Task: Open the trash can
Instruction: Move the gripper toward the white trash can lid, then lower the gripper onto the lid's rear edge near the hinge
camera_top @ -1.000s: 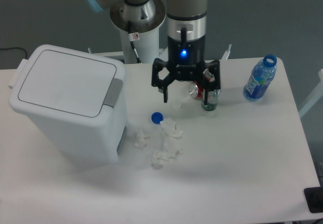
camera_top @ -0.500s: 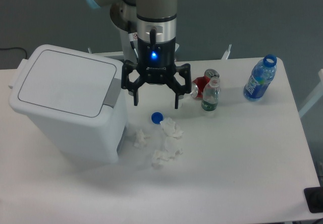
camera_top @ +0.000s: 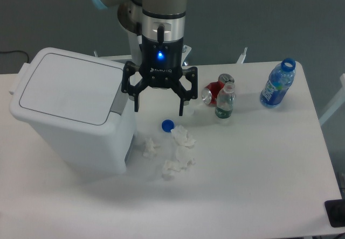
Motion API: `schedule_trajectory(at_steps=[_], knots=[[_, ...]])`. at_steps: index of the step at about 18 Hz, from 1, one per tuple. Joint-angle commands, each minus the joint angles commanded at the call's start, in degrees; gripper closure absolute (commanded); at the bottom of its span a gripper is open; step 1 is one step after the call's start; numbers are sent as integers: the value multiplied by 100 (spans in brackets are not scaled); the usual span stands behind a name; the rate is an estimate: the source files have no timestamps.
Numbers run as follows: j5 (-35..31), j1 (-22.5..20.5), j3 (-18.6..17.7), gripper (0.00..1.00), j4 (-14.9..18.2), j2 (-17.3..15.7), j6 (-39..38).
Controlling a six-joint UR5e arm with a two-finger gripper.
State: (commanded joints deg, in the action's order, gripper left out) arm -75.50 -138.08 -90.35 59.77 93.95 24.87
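The trash can [camera_top: 70, 110] is a large white plastic bin at the left of the table, its flat lid down. Its grey push-button tab [camera_top: 119, 100] sits at the right rim. My gripper [camera_top: 159, 110] hangs open and empty just right of the tab, with its left finger close to the tab. I cannot tell whether it touches it.
A blue bottle cap [camera_top: 167, 125] and several crumpled white tissues [camera_top: 178, 150] lie on the table below the gripper. A red can [camera_top: 214, 92], a small clear bottle [camera_top: 225, 102] and a blue bottle [camera_top: 277, 84] are to the right.
My gripper has moved left from above the can and small bottle to beside the trash can's grey tab. It stays open. The lid has not moved.
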Motion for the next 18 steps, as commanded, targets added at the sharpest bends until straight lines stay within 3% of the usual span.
schedule_trajectory(at_steps=[18], knots=[[-18,44,-184,0,9,-44,88]])
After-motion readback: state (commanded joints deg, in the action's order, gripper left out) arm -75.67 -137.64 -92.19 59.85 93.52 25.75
